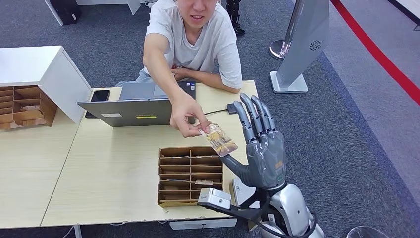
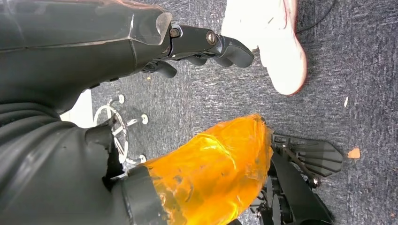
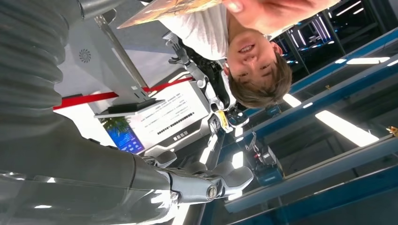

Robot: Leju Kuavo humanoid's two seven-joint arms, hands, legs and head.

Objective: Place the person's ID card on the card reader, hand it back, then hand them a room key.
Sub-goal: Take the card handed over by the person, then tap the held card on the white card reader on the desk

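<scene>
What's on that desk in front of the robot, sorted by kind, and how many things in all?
Laptops: 1
Phones: 1
Wooden slotted card organisers: 2, one mid-desk, one at the desk's far left
Cards held over the desk by the person's hand: 1
Small white devices at the near edge: 1
Small black adapters on the laptop's cable: 1
Total: 7

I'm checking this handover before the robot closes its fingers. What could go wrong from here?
1. The raised right robot hand is open, its fingers apart from the tan patterned card that the person's hand pinches by one corner; closing early could miss the card or catch the person's fingers.
2. The card hangs above the brown cardboard slotted organiser; if dropped, it may fall into a slot.
</scene>
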